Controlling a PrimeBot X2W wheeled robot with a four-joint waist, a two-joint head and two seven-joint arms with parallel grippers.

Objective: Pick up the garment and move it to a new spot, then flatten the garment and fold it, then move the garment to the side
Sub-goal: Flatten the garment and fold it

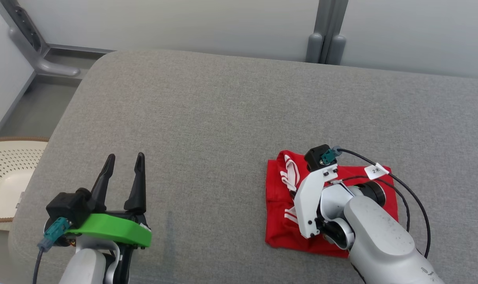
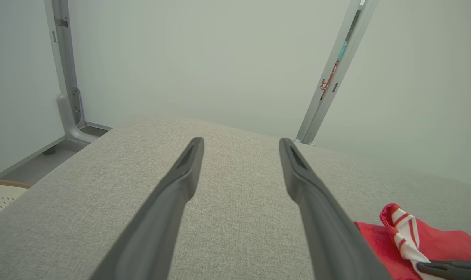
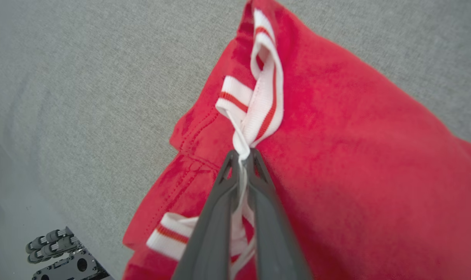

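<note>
Head view looks down on a wide grey fabric cushion (image 1: 223, 118) with a rounded far-left corner, backed by pale wall panels (image 1: 183, 19) that are joined by grey metal posts (image 1: 325, 43). A cream perforated basket (image 1: 6, 173) sits just off the cushion's left edge. The red garment (image 1: 278, 197), folded into a rough square, lies on the cushion's near right. The right gripper (image 3: 241, 155) pinches its white striped trim (image 3: 262, 97) between 2 closed fingers. The left gripper (image 1: 124, 157) hovers at near left, fingers spread and holding nothing.
</note>
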